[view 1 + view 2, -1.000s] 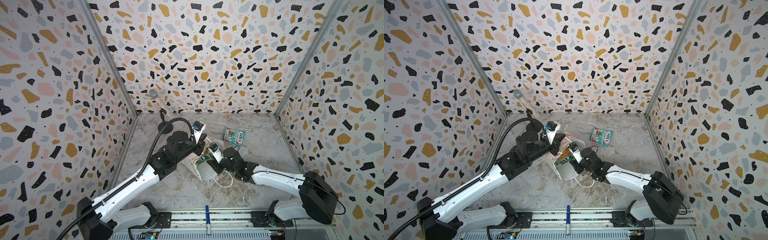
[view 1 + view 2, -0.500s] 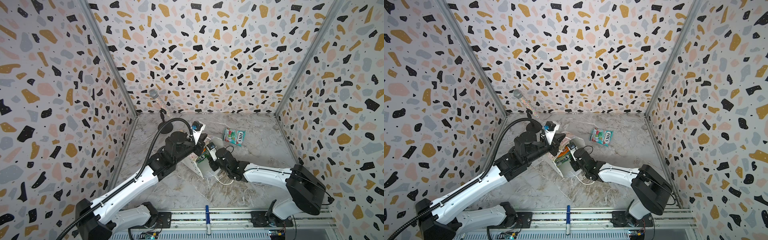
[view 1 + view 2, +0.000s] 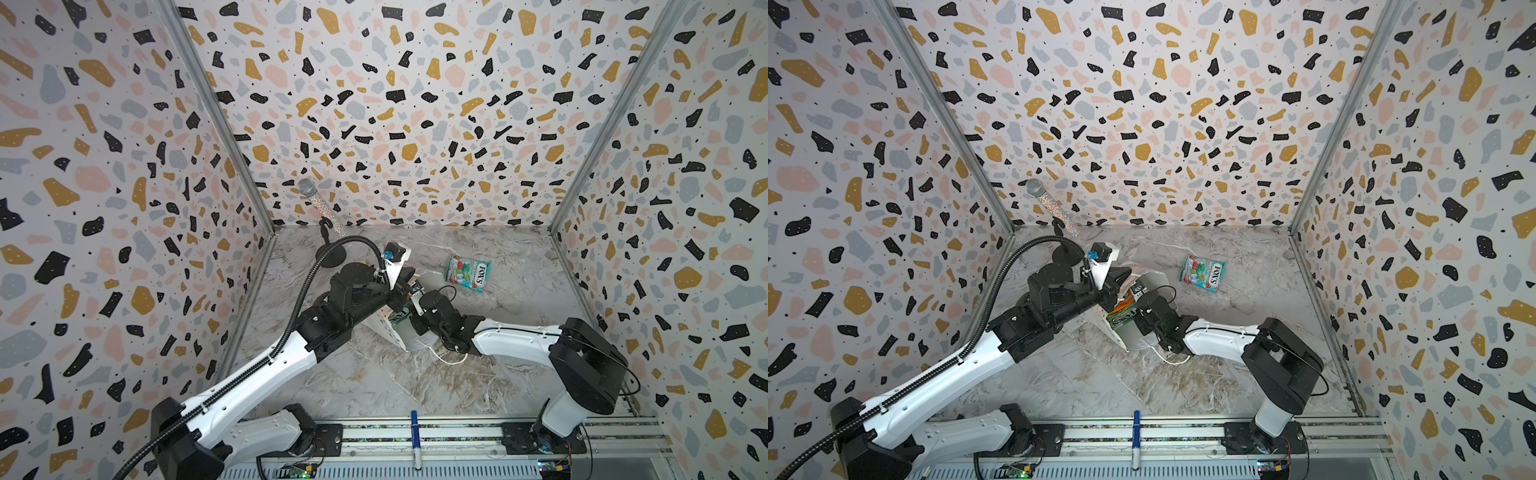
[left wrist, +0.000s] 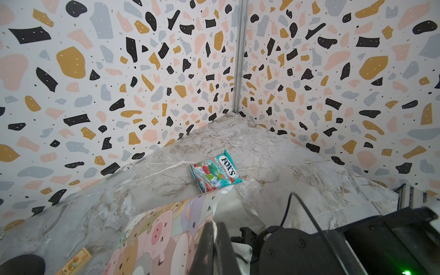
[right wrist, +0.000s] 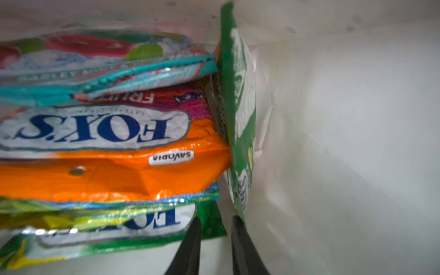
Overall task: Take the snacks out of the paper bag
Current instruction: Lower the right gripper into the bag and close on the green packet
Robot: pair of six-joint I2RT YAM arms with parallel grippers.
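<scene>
The paper bag (image 3: 401, 337) (image 3: 1133, 337) lies on its side mid-table; its outside shows pastel cartoon pigs in the left wrist view (image 4: 166, 228). My left gripper (image 4: 215, 225) is shut on the bag's rim, with paper pinched between its fingers. My right gripper (image 5: 215, 220) is inside the bag, hidden in both top views, jaws a narrow gap apart at the corner of a yellow-green packet (image 5: 107, 223). Stacked above it are an orange packet (image 5: 114, 166) and a teal-red one (image 5: 107, 66); a green packet (image 5: 238, 107) stands on edge beside them. Another teal-red packet (image 3: 467, 274) (image 3: 1202, 274) (image 4: 215, 173) lies outside on the table.
A glitter microphone (image 3: 322, 208) on a black stand is at the back left. A small tan wooden block (image 4: 75, 262) lies by its base. The bag's white cord handle (image 3: 444, 359) trails on the marble. A blue marker (image 3: 415, 440) rests on the front rail.
My right arm has pushed further into the bag's mouth and its jaws have narrowed. The left gripper has kept hold of the rim.
</scene>
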